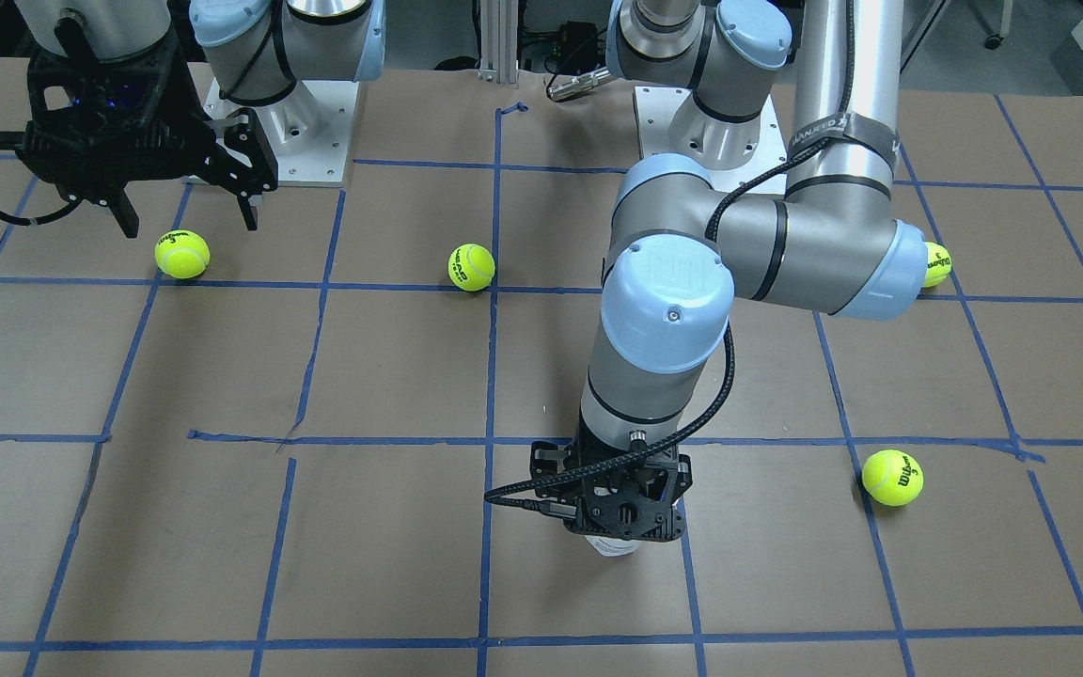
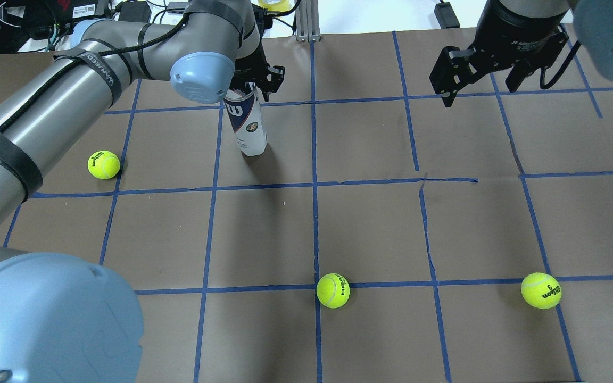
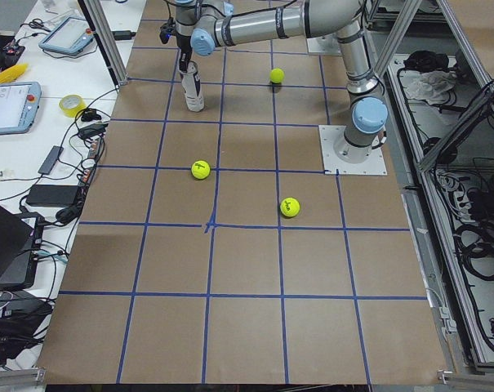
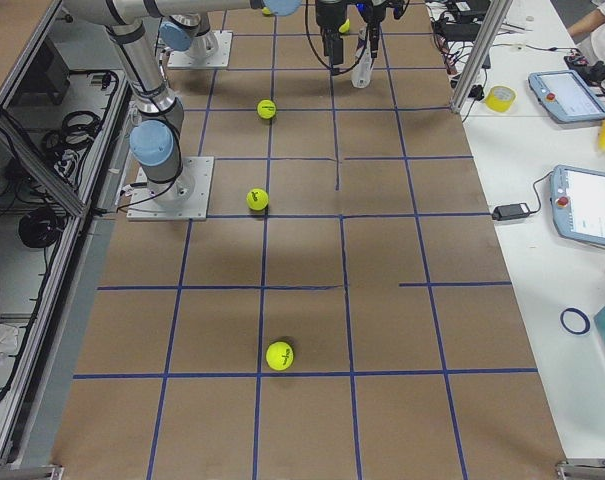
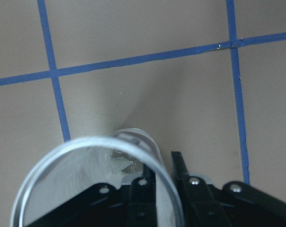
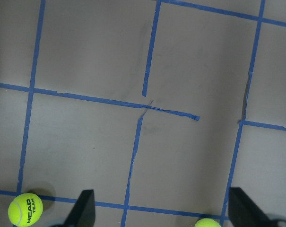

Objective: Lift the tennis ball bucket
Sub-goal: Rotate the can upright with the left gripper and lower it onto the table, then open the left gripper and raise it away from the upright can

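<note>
The tennis ball bucket [image 2: 248, 125] is a clear can with a white and navy label, upright and slightly tilted at the far left-centre of the table. Only its lower end [image 1: 615, 547] shows under the wrist in the front view. My left gripper [image 2: 253, 85] comes down from above and is opening at its open rim [image 5: 86, 146], with one finger [image 5: 142, 191] inside the wall and the other outside. The can's base is at or just above the paper; I cannot tell which. My right gripper [image 2: 477, 90] is open and empty, hovering above the far right of the table.
Yellow-green tennis balls lie loose on the brown taped table: one [image 2: 104, 164] left of the can, one [image 2: 333, 290] near centre, one [image 2: 540, 290] near right. A fourth ball [image 1: 936, 264] shows behind the left arm's elbow. Arm bases [image 1: 297, 132] stand at the robot's edge.
</note>
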### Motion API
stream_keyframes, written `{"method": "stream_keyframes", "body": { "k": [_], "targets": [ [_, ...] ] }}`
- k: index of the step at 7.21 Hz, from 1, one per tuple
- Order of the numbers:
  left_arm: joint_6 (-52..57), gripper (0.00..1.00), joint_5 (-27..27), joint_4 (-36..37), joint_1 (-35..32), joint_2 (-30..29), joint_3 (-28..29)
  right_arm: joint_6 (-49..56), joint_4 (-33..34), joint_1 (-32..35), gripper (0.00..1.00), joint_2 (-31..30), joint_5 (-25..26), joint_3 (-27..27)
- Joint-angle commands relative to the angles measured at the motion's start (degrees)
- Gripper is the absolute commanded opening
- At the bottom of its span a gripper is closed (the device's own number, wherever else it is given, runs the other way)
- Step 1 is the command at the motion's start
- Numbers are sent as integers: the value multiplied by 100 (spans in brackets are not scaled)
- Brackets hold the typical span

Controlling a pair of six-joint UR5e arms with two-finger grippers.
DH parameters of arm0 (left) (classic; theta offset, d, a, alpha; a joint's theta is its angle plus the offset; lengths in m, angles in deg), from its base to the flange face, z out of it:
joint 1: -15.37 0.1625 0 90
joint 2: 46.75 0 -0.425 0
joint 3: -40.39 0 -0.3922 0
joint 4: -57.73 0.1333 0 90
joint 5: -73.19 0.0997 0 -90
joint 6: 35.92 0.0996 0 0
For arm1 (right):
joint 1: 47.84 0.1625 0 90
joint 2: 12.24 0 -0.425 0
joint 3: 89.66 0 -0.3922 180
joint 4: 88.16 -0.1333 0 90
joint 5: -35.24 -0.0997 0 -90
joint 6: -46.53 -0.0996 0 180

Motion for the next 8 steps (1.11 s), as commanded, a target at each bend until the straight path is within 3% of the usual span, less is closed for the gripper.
{"method": "stream_keyframes", "body": {
  "k": [1, 4, 8],
  "targets": [
    [-50, 100, 11, -587, -38, 427, 113, -1, 19, 0, 100, 0, -9, 1],
    [-85, 100, 37, -1860, 154, 1034, 446, -18, 2, 0, 100, 0, -9, 1],
    [-24, 100, 46, -2804, 831, 2017, 45, -10, 11, 0, 100, 0, 0, 1]
  ]
}}
